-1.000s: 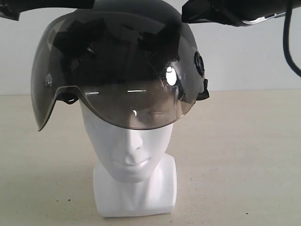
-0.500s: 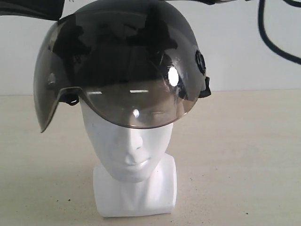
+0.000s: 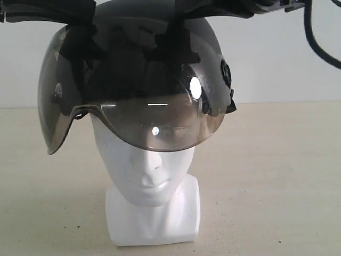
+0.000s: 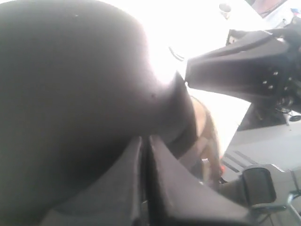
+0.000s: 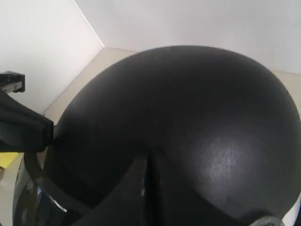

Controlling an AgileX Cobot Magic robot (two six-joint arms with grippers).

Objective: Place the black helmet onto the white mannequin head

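Observation:
The black helmet (image 3: 214, 50) sits on the white mannequin head (image 3: 151, 169), and its smoky visor (image 3: 133, 106) covers the brow and eyes. The head stands on its block base (image 3: 154, 224). My left gripper (image 4: 146, 139) is shut, its two fingers pressed together with the tips against the helmet's matte shell (image 4: 70, 94). My right gripper (image 5: 148, 158) is also shut and rests tip-first on the shell's crown (image 5: 197, 103). In the exterior view both arms show only as dark shapes at the top edge, the left arm (image 3: 42, 10) and the right arm (image 3: 234, 6).
A beige tabletop (image 3: 277, 176) spreads around the base, with a pale wall (image 3: 282, 69) behind. A black cable (image 3: 319, 42) hangs at the upper right. The right arm (image 4: 240, 70) shows in the left wrist view, close to the helmet.
Both arms have come back down to the top of the helmet after lifting away. The helmet sits slightly lower, and its visor edge has dropped a little over the face.

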